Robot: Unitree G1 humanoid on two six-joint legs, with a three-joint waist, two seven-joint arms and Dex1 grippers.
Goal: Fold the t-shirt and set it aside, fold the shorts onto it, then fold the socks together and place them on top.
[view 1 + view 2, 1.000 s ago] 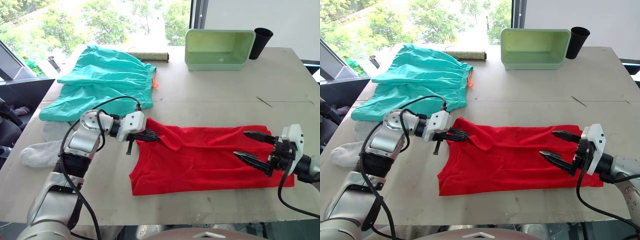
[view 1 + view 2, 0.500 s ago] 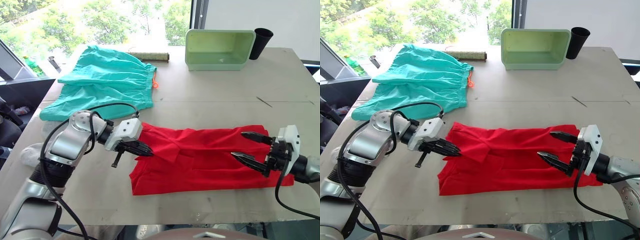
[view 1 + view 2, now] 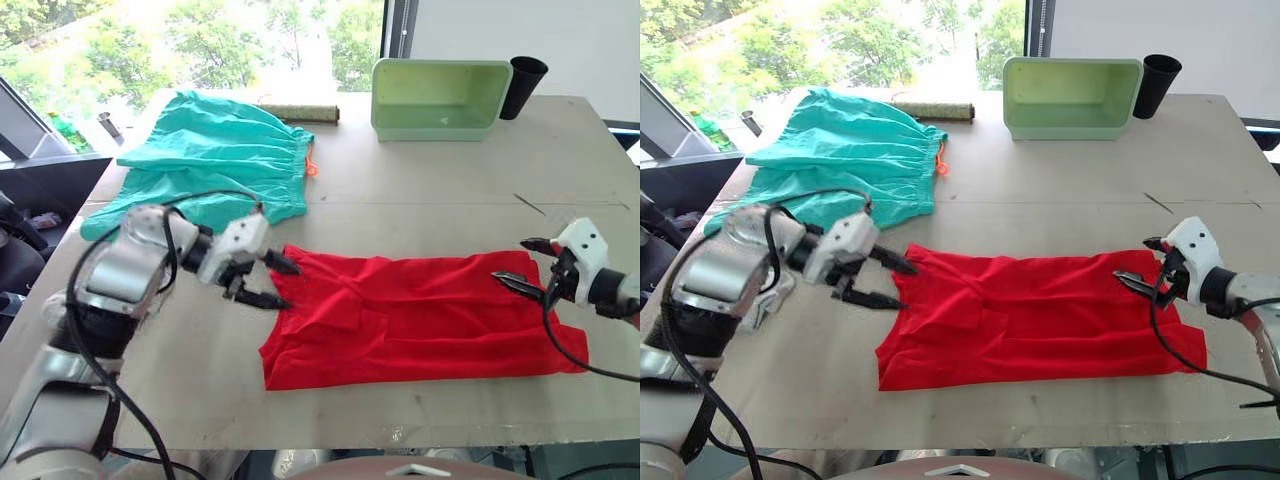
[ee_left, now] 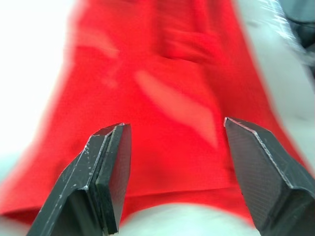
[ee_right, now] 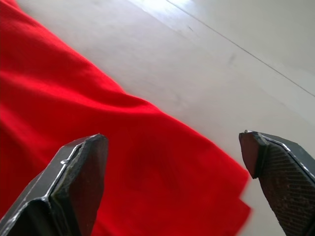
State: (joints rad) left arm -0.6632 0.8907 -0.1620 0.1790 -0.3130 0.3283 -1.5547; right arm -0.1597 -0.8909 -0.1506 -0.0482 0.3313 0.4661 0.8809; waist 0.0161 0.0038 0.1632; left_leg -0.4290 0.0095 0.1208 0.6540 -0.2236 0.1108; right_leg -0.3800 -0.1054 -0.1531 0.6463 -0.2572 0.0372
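Both jaws open beside t-shirt edges.

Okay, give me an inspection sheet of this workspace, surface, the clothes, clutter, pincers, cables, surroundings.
Surface: grey table, scuffed, a seam running across it.
T-shirt: red, folded into a long band mid-table.
Shorts: teal, spread at the far left corner.
Socks: grey fabric partly hidden behind the left arm; too hidden to judge.
Clutter: green tub, black cup, dark roll along the far edge.
Pincers: left pincer open at the shirt's left end; right pincer open over its right end.
Cables: black leads looping along both arms.
Surroundings: window, trees outside.
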